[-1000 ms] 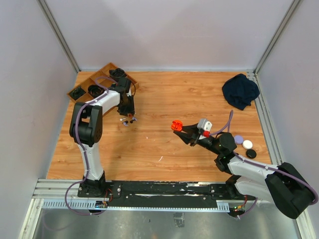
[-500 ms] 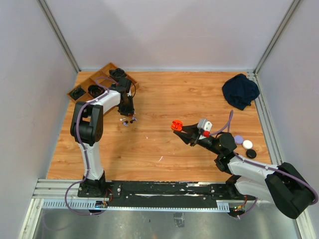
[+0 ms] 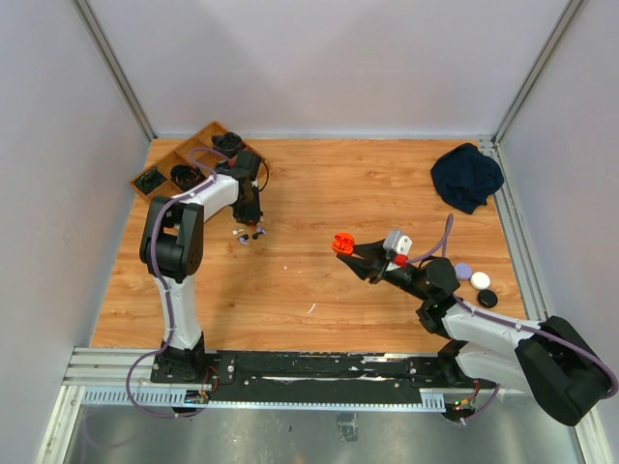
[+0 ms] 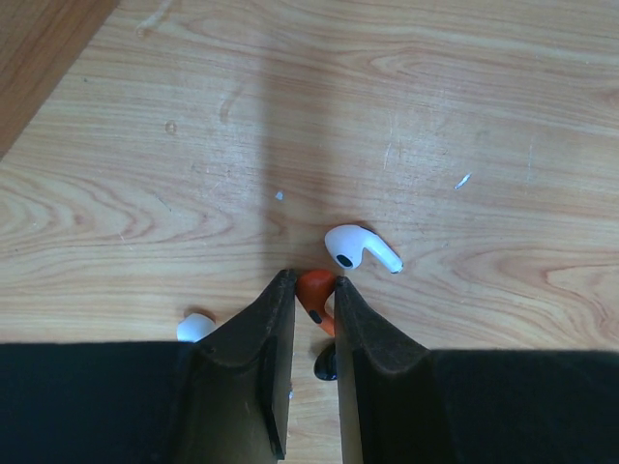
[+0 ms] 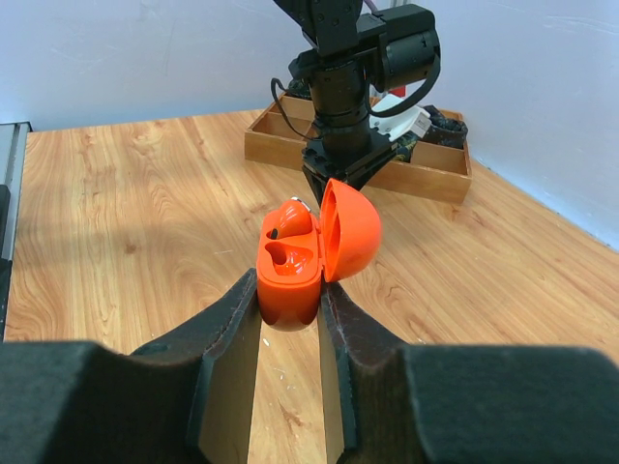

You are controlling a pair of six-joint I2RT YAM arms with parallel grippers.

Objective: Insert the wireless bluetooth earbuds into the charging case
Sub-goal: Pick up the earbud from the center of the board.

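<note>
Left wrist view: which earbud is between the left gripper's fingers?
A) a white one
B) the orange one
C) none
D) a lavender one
B: the orange earbud sits gripped between the fingertips of the left gripper; a white earbud lies free just beyond.

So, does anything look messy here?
Yes. Earbuds lie scattered loose on the table: a white earbud on its side and a second white earbud half hidden behind the left end effector, which pinches an orange earbud. A dark cloth sits crumpled in the far right corner.
</note>
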